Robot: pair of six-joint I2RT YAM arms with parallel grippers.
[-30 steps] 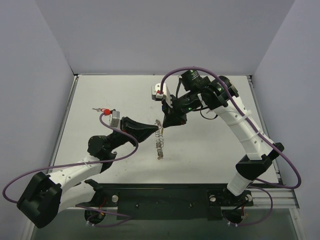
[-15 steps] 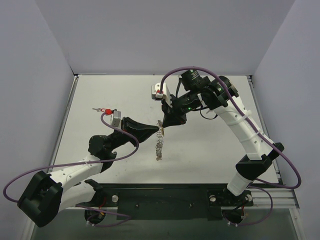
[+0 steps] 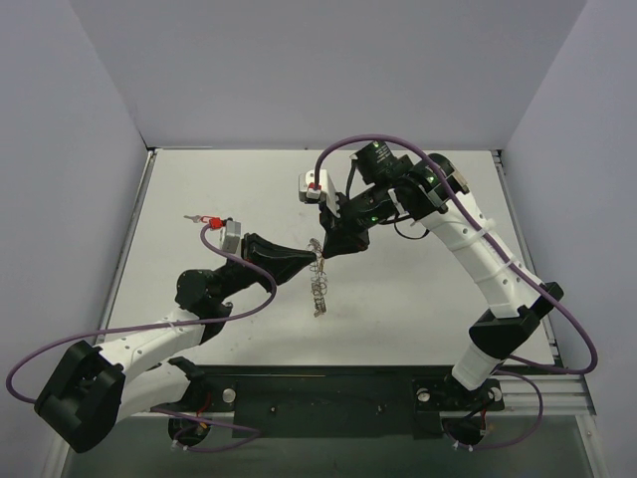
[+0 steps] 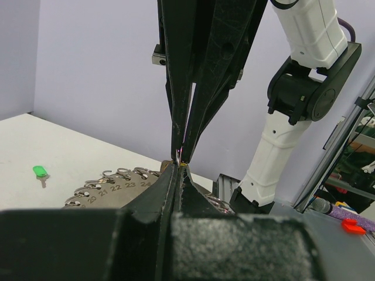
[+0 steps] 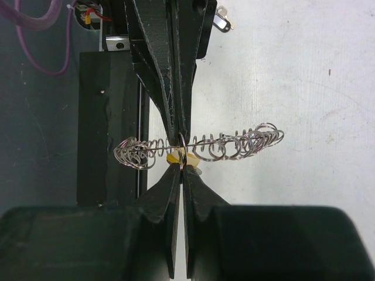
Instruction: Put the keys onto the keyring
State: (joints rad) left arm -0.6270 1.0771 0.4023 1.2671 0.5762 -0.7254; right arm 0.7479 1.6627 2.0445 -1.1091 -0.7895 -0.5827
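White table (image 3: pixel 199 179) closed in by grey walls on the left, back and right, with the two arm bases at its near edge. At far left, beside the left wrist as seen from above, a red-headed key (image 3: pixel 207 219) lies on the surface near the left rim. The left gripper (image 3: pixel 315 261) reaches to mid-table, its jaws pressed together on the wire of the keyring (image 3: pixel 318 291). The keyring hangs edge-on below the tips and is strung with small loops. Whether its lower end touches the table cannot be told. The yellow-headed key (image 5: pixel 174 158) sits just beside the wire, pinched at the fully closed tips of the right gripper (image 3: pixel 322 251), which meets the left tip to tip. Bare surface extends behind and to the right. A green-headed key (image 4: pixel 39 171) lies alone on the table, away from the grippers.
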